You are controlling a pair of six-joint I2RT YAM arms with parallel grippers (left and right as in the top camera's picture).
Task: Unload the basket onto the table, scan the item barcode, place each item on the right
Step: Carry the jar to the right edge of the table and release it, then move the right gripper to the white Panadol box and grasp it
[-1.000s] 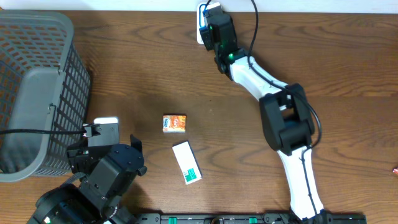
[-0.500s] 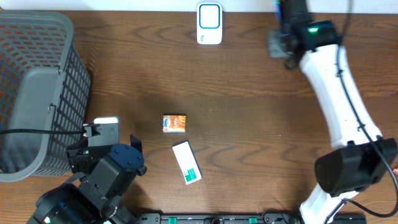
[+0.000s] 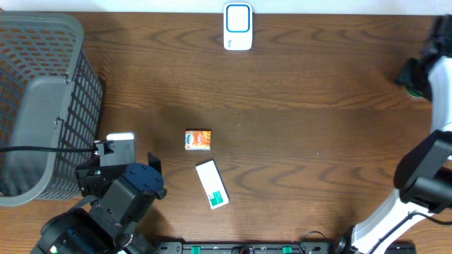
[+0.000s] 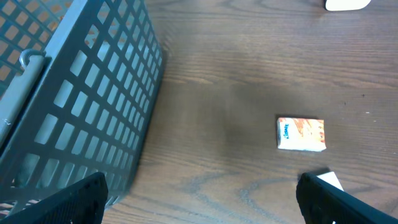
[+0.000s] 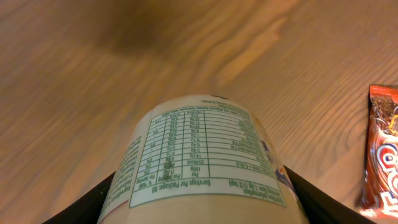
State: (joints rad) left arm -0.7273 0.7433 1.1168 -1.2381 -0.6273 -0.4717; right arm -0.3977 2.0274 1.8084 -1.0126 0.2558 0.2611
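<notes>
Item: pale round container [image 5: 205,155], nutrition table facing the right wrist camera, clamped between the dark fingers of the right end effector [image 5: 203,208], at the tabletop's [image 3: 318,106] right edge toward the far corner. A red packet [image 5: 380,155] lies nearby. Left end effector [image 4: 199,208] is released at the near left corner, beside the grey basket [image 3: 42,106]. I note an orange carton [image 3: 198,140] and a white-green box [image 3: 212,184] mid-tabletop, and a white-blue device [image 3: 238,27] at the far edge.
</notes>
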